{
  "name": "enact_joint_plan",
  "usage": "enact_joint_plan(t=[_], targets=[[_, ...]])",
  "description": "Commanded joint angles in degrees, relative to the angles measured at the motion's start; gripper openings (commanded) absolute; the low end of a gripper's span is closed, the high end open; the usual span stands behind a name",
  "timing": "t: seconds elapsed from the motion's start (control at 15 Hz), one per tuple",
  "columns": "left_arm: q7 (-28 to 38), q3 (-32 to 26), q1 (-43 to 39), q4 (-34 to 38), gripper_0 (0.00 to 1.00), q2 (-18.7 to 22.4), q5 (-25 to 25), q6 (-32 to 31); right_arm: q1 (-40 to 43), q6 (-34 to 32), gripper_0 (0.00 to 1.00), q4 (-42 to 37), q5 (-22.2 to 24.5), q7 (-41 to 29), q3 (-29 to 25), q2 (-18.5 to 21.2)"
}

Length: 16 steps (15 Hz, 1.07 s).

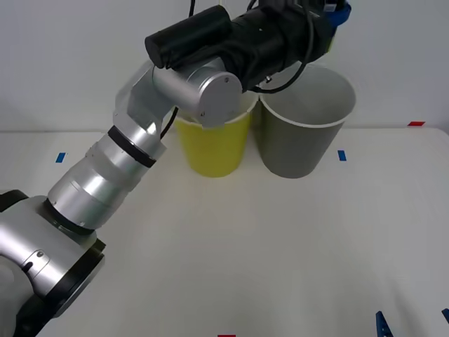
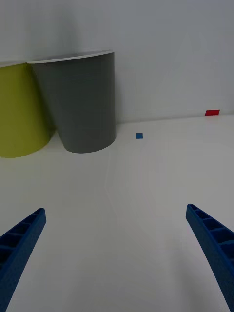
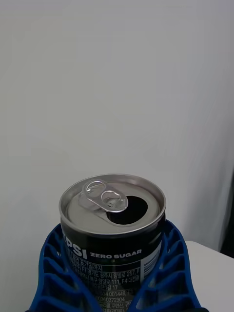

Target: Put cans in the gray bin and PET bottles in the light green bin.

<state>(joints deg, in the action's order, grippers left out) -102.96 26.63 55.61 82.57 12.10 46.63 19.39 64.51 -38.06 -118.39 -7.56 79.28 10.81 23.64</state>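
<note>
White table point(image 1: 280, 267) under a plain white wall — the left gripper point(image 3: 114, 287) pinches the can point(image 3: 113, 229) above the gray bin point(image 1: 305, 133); the right gripper point(image 2: 117, 253) is spread, held well above the table.

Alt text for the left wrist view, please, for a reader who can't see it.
The left gripper holds an opened dark can upright between its blue ribbed fingers. The silver top shows its pull tab and open mouth, with a plain white wall behind.
</note>
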Motion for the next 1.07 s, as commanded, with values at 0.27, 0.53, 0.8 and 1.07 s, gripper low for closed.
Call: enact_joint_plan(t=[0.27,0.53,0.8,1.07], targets=[[0.92,3.61,1.26,-4.08,0.00,-0.06,-0.22,-5.33,0.00,0.00,1.00,0.00,0.00,0.00,0.00,0.00],[1.36,5.54,3.37,-7.34,0.00,-0.15,0.22,-7.35,0.00,0.00,1.00,0.00,0.00,0.00,0.00,0.00],[2.50,6.42,3.37,-7.60,0.00,-0.32,0.22,-7.35,0.00,0.00,1.00,0.00,0.00,0.00,0.00,0.00],[2.94,6.42,3.37,-7.69,0.00,-0.32,0.22,-7.44,0.00,0.00,1.00,0.00,0.00,0.00,0.00,0.00]])
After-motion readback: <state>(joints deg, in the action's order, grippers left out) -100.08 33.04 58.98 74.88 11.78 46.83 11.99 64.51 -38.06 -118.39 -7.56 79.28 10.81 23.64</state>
